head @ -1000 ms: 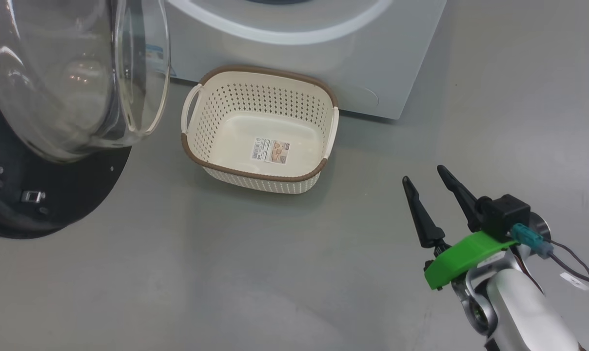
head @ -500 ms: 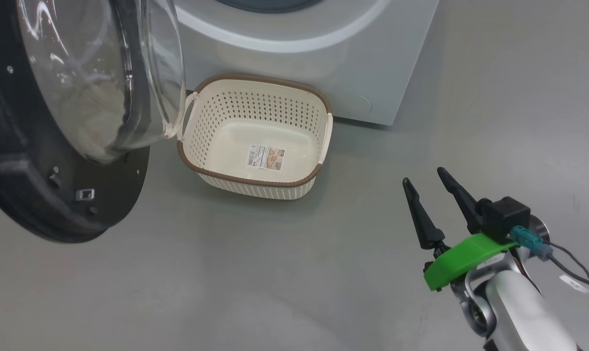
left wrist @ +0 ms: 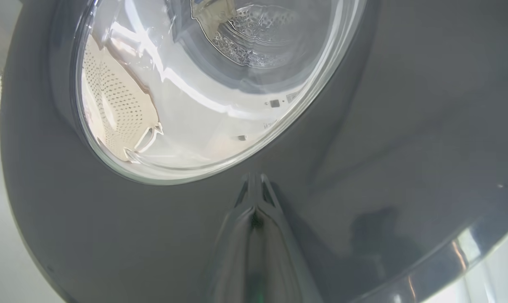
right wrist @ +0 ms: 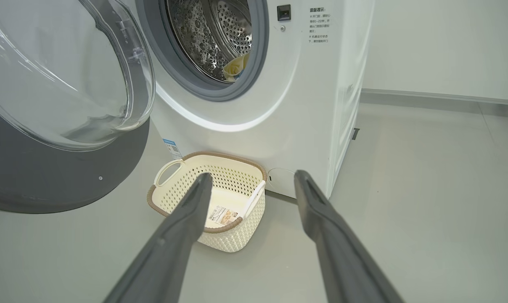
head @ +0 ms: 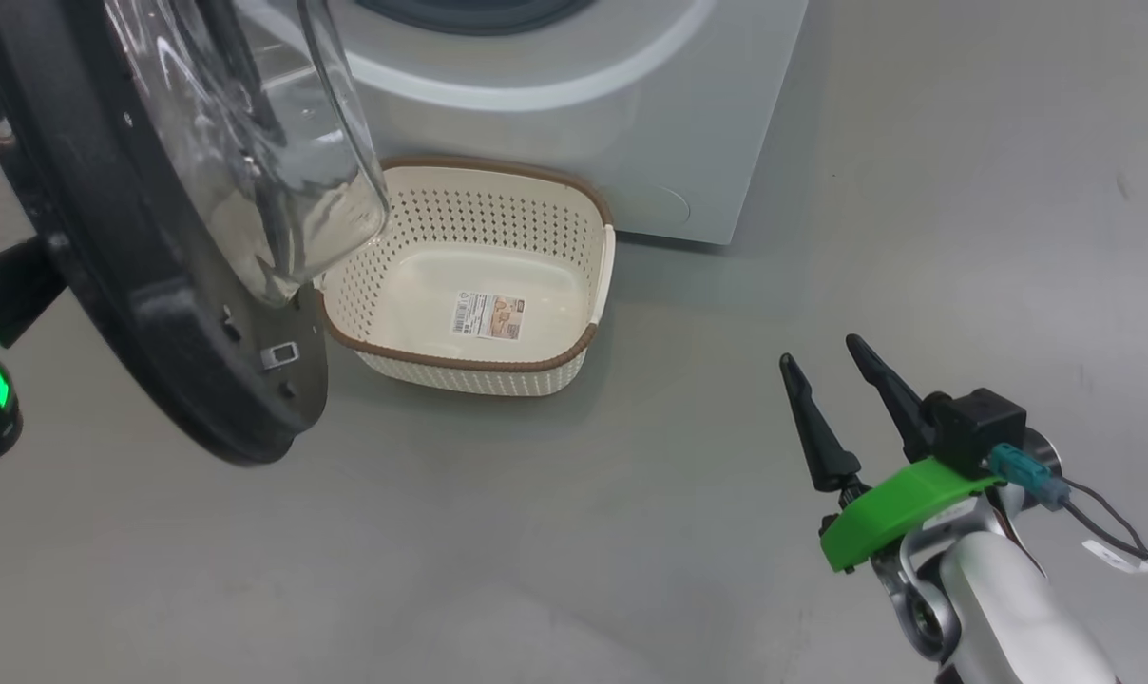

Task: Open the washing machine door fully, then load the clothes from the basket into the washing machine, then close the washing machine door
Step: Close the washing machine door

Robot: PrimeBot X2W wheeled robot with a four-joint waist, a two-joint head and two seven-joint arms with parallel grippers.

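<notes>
Head view, right gripper: fingers spread wide, nothing between them, hanging over bare floor.
Head view, basket: ahead and to the left of that gripper, well apart; empty but for a label sticker; set close against the washing machine.
Head view, washing machine door: further left again, beyond the basket; part-swung, with the glass bowl crossing in front of the basket's left end.
Left wrist view, left gripper: pinched together on nothing, tips set against the door's glossy black rim just below the glass.
Left wrist view, contact: judged a push with closed tips, not a grasp.
Right wrist view, clothes: above and beyond the open fingers, inside the drum; one cream fold seems to lie close to the grey seal.
Right wrist view, door: up and left of the fingers, ajar.
Step in hand: probably closing the door, loading judged done.
Doing it well: tips square on the rim, off the glass; push along the hinge's arc so nothing skates on the gloss; steady pressure until the latch seats.
Watch for: that fold caught in the seal; the bowl brushing the basket.
Right gripper: best parked where it hangs, outside the swing.
</notes>
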